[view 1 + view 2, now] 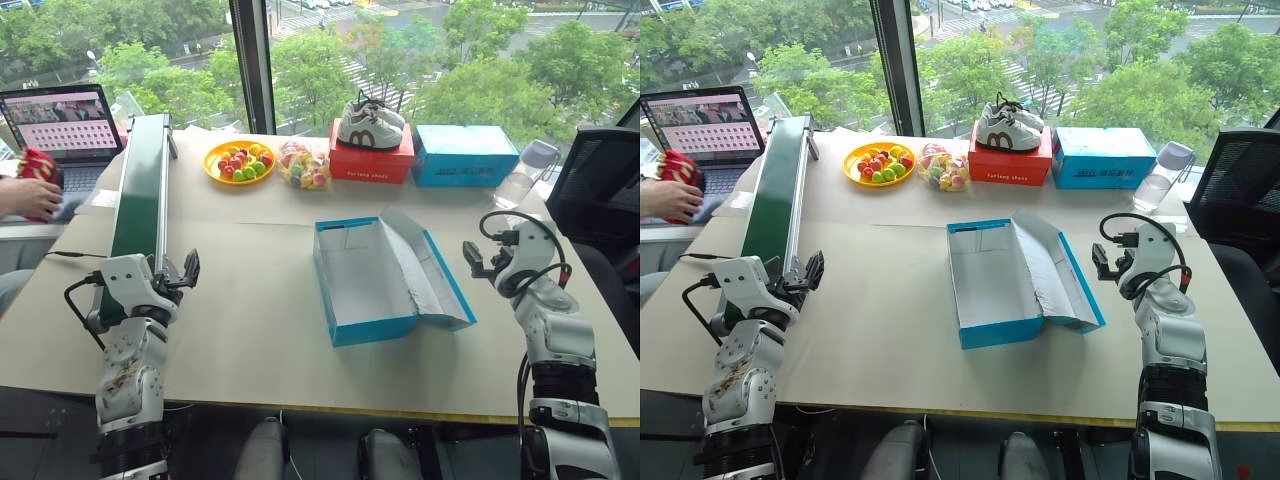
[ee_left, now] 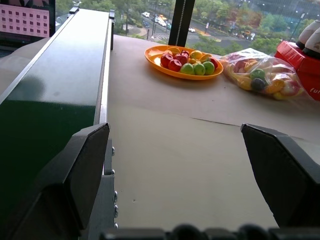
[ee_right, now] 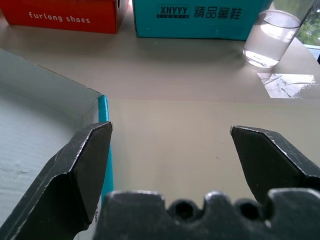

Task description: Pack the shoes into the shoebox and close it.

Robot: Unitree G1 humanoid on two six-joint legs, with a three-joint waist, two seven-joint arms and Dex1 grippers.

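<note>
I see the shoebox point(image 1: 385, 280) lying open at table centre, its lid flopped toward three o'clock. A person's hand point(image 1: 30, 195) grips red shoes point(image 1: 37, 165) at ten o'clock. My left gripper point(image 1: 186, 270) and right gripper point(image 1: 478, 260) both hover empty, jaws wide.

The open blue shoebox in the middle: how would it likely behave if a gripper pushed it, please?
The shoebox looks empty, so it is probably light and would slide on the smooth table. Its lid hangs open and creased, so it likely flops.
</note>
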